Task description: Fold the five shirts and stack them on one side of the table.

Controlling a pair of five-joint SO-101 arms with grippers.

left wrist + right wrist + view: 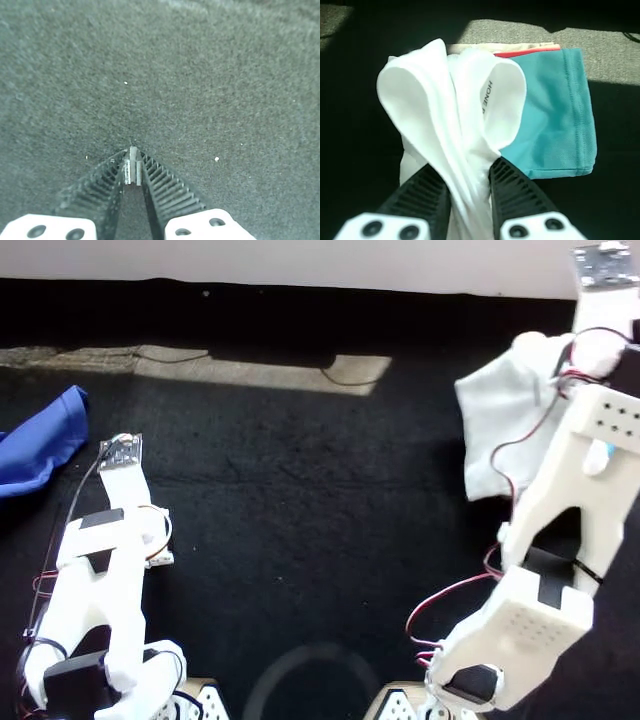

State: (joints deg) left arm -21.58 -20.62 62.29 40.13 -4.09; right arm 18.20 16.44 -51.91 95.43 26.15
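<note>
- High view: the white shirt (505, 435) is hanging bunched against the right arm (575, 470) near the counter's (300, 520) right edge. A blue shirt (40, 440) is lying well apart from the white shirt at the left edge, with bare counter stretching between them.
- Left wrist view: the left tool (132, 161) is holding its jaws together on nothing, close over the counter.
- Right wrist view: the right tool (470, 175) is clamping the white shirt, whose folds are draping over a folded teal shirt (555, 110). A red edge (530, 50) is peeking out beyond the teal shirt.
</note>
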